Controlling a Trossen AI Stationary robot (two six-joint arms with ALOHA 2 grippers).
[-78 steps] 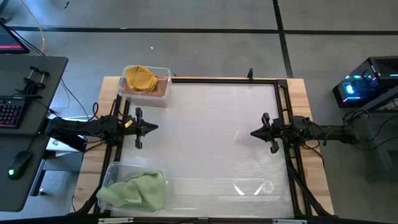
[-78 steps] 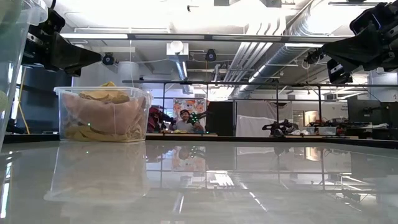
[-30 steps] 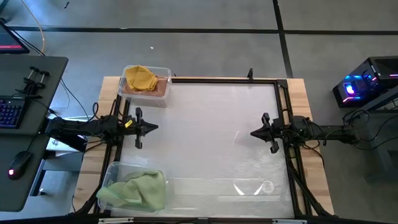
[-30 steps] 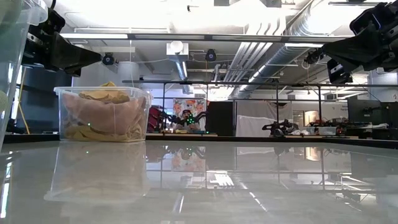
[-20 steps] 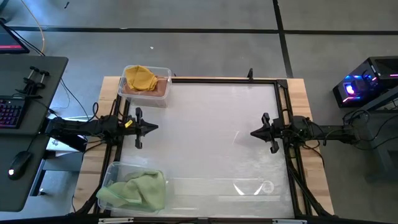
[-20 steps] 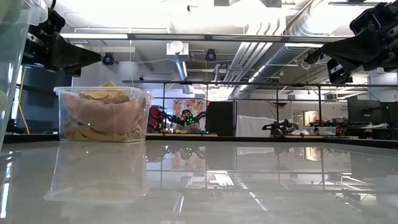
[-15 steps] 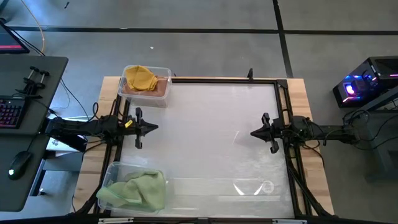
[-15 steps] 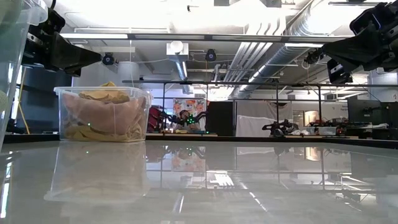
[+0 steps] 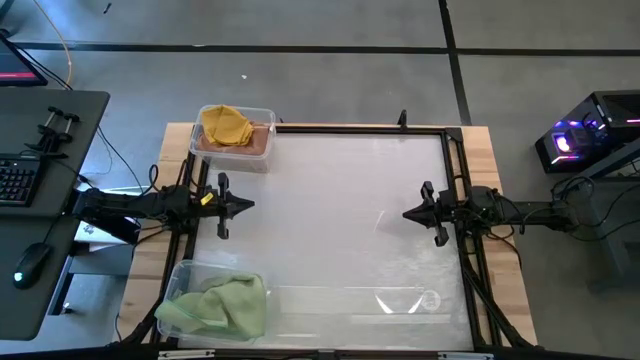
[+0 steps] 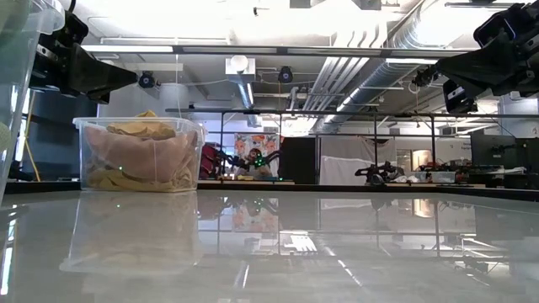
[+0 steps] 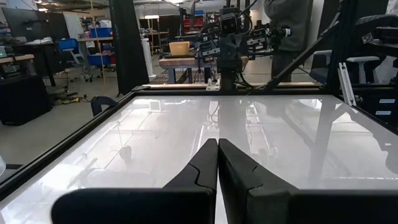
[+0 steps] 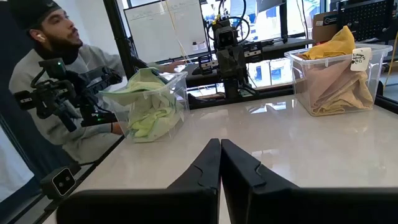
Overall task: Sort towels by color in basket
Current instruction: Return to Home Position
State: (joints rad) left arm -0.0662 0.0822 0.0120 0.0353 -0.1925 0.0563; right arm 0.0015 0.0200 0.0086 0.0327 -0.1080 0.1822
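Note:
The towels lie in two clear plastic baskets. A yellow towel (image 9: 226, 124) sits on pink-brown ones in the basket (image 9: 236, 150) at the far left corner, also seen in the right wrist view (image 12: 339, 74). Green towels (image 9: 220, 307) fill the basket (image 9: 185, 272) at the near left corner, also in the right wrist view (image 12: 151, 106). My left gripper (image 9: 250, 205) hangs shut at the table's left edge, pointing level across the table. My right gripper (image 9: 407, 213) hangs shut at the right edge, facing it. Nothing is between either pair of fingers.
The glossy white tabletop (image 9: 340, 220) lies inside a black frame (image 9: 360, 129). A person sits beyond the table's near edge in the right wrist view (image 12: 56, 87). A desk with a keyboard (image 9: 20, 180) stands left of the table.

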